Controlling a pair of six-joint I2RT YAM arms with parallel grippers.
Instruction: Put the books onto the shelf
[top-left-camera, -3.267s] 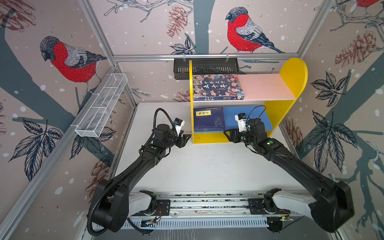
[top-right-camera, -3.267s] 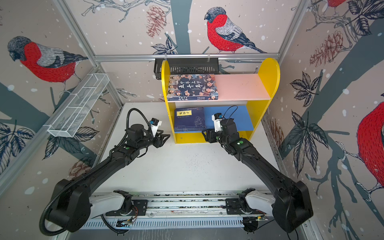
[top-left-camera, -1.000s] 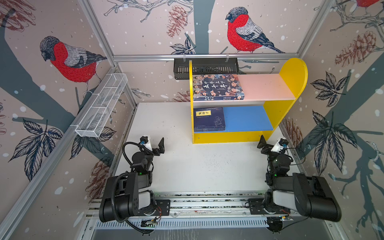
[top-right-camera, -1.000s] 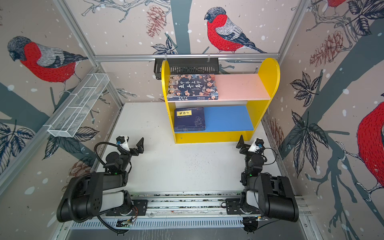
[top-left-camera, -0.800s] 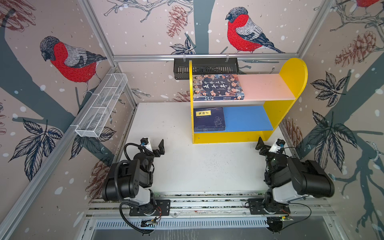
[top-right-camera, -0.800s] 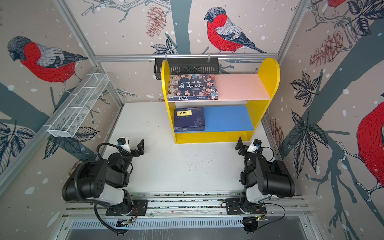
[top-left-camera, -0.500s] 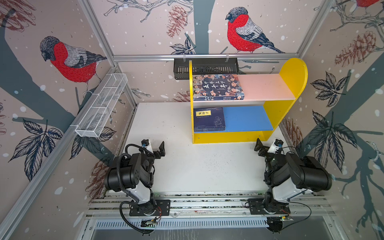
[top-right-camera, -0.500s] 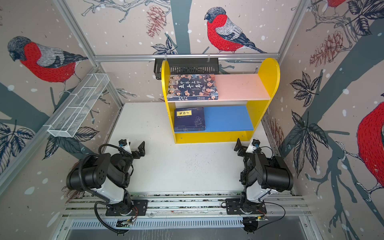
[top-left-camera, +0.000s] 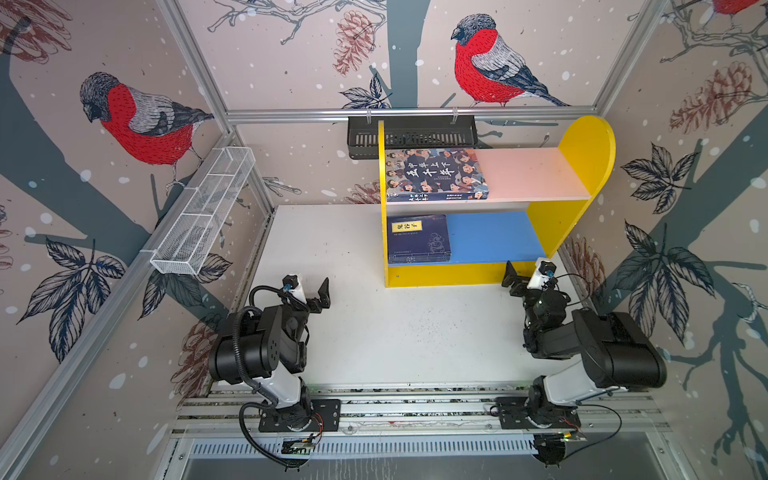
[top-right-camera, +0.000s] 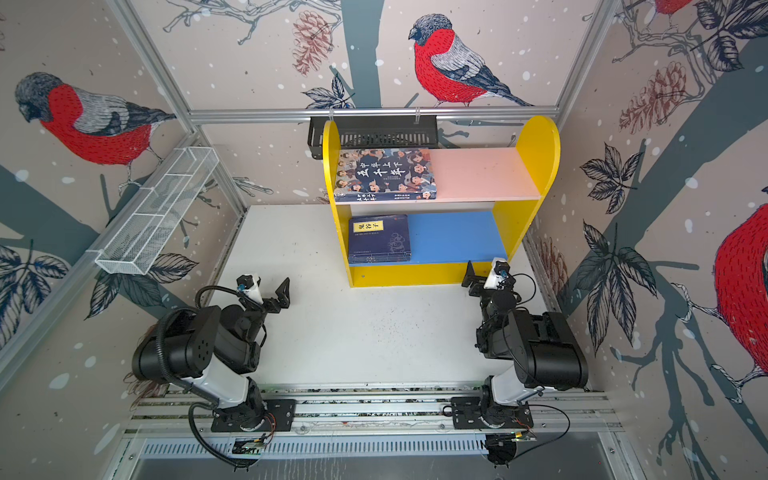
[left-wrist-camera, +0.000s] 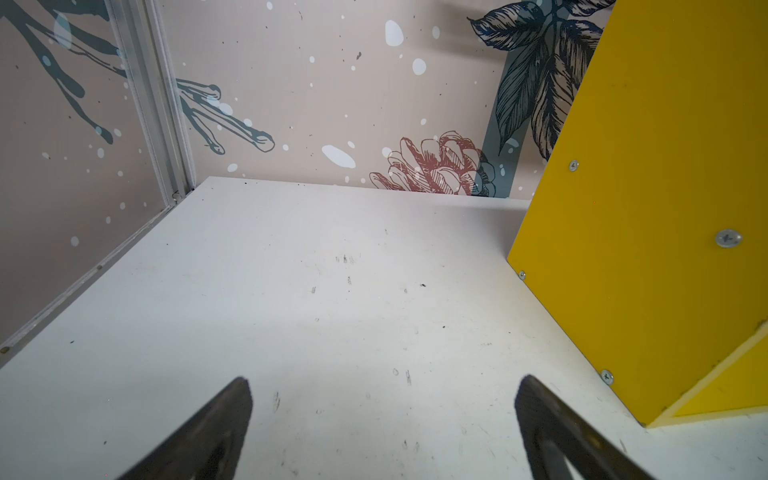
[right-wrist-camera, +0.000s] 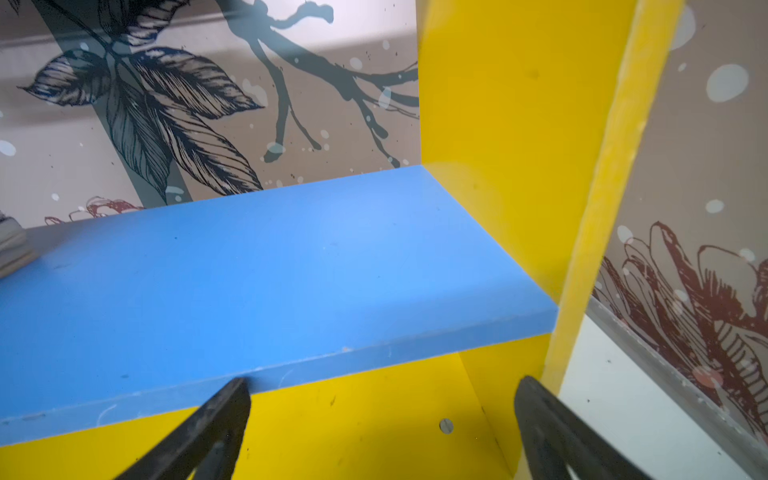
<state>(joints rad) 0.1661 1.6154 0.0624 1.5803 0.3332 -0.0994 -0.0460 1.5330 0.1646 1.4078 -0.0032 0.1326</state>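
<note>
Ahead of the black right gripper (right-wrist-camera: 383, 382), the yellow-sided shelf (right-wrist-camera: 498, 104) has a pink upper board (top-left-camera: 532, 174), a blue lower board (right-wrist-camera: 249, 270), yellow-labelled navy paperbacks (top-left-camera: 417, 239) and a navy face-patterned book (top-left-camera: 434, 172).

Bright, even, diffuse light. Faint soft shadows lie on the matte white tabletop (left-wrist-camera: 332, 291) under the left gripper (left-wrist-camera: 382, 380). Beside the right gripper (right-wrist-camera: 382, 382), the yellow-sided shelf (right-wrist-camera: 602, 208) looks blurred along its edge.

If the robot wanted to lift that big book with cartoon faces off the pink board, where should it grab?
Probably the spine edge near its right corner, coming from the open front of the shelf. The cartoon-face book lies flat, left edge against the yellow side panel, spine about level with the front of the pink board, so jaws could pinch its thickness there.
</note>
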